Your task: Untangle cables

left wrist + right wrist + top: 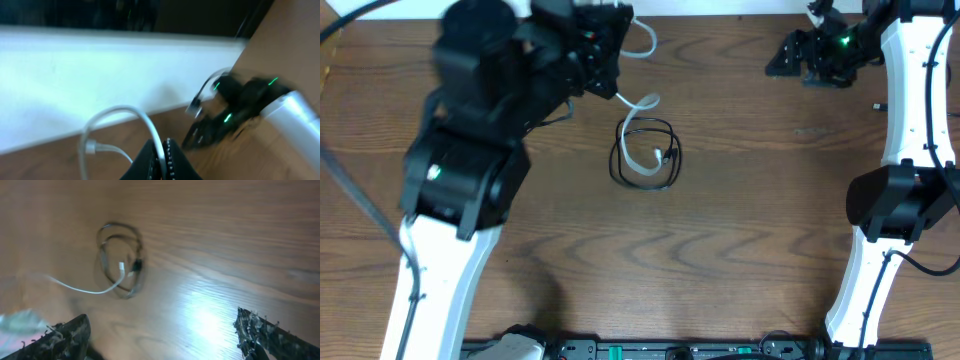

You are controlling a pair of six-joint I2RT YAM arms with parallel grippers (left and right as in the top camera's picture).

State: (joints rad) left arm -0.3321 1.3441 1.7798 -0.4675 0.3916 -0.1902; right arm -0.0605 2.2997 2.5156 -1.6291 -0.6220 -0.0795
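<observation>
On the table [750, 230], a thin black cable [645, 182] lies in a loose coil, with a white cable [645, 102] hanging over it. The white strand runs up into the left gripper [162, 150], which is clenched on it. Far right, the right gripper [162, 327] gapes, empty.

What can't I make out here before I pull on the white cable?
Overhead: the left gripper pinch on the white cable is hidden under the arm's own housing.
Left wrist: the black cable coil is out of frame, and motion blur smears everything.
Right wrist: blur hides whether white and black strands touch at the coil, and the plug ends are too small to read.
</observation>
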